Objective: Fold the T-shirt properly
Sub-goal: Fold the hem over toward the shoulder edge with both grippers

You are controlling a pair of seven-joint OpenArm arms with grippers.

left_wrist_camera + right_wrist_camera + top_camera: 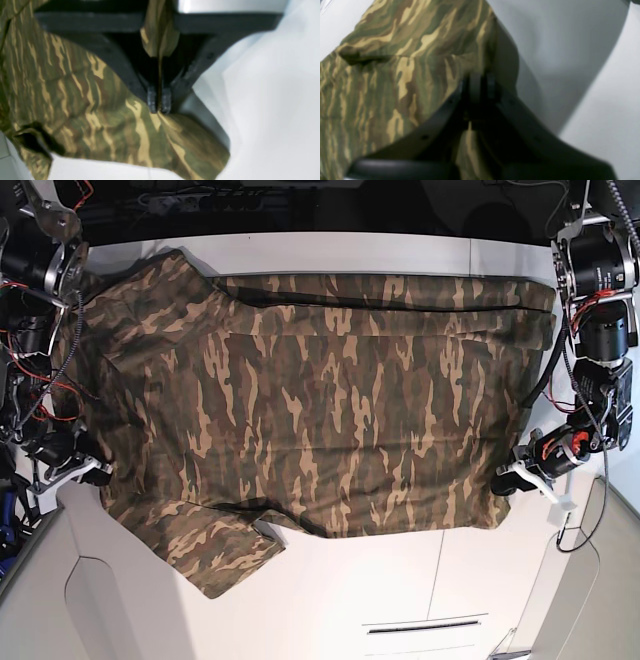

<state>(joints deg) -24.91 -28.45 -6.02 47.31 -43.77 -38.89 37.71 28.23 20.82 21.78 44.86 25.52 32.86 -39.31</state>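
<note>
The camouflage T-shirt (320, 400) lies spread wide across the white table (400, 600), one sleeve (225, 550) pointing toward the front left. My left gripper (158, 103) is shut on the T-shirt (87, 100) at a lifted edge, and cloth runs up between its fingers. In the base view this gripper (507, 480) sits at the shirt's front right corner. My right gripper (481, 83) is shut on a fold of the T-shirt (395, 75). In the base view it (98, 472) is at the shirt's left edge. The collar is hidden.
Arm bases with motors and red cables stand at the left (30, 270) and right (600, 280) table edges. Dark space runs behind the back edge. A seam and a slot (425, 627) mark the bare tabletop in front of the shirt.
</note>
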